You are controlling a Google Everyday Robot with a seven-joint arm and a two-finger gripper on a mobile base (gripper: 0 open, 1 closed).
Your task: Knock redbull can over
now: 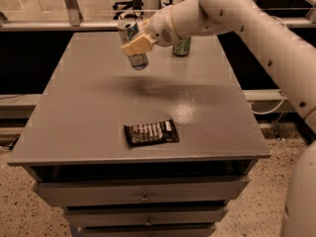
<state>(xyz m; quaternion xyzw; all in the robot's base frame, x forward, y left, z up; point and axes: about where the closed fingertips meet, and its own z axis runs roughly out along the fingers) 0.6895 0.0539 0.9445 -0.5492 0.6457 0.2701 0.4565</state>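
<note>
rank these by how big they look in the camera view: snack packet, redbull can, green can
1. snack packet, nearest the camera
2. redbull can, with the hand against it
3. green can, top hidden, so less sure

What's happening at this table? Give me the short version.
The robot's single arm reaches across the grey table to its far side, with the pincer against the redbull can. The can looks tilted, its top leaning left, but it is not lying flat yet. A green can stands behind the arm, and a dark snack packet lies near the front edge, apart from the arm.
</note>
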